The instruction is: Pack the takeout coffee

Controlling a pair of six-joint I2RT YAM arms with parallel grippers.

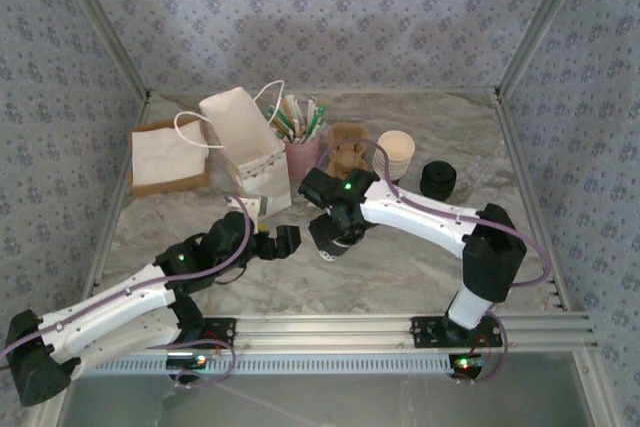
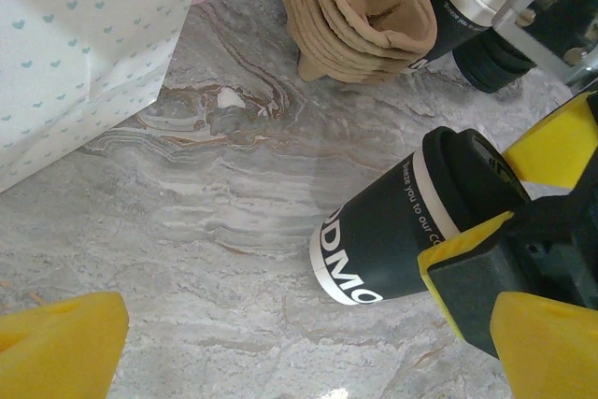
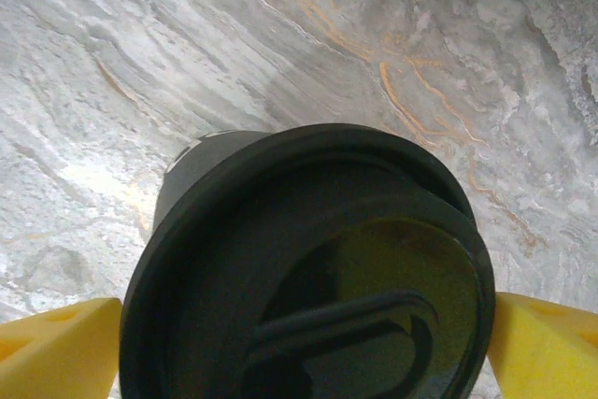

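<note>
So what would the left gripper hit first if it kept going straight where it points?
Probably the bare marble table: the left gripper is open and aimed at tabletop. The takeout coffee cup, between the right gripper's open jaws, lies just beside that line, so a clip is possible; depth is unclear.

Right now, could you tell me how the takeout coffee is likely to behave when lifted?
The takeout coffee is a paper cup, so it may crush if the right gripper closes its jaws hard. Its lid looks smooth plastic, probably slippery. Tall and narrow-based, it could tip if nudged.
</note>
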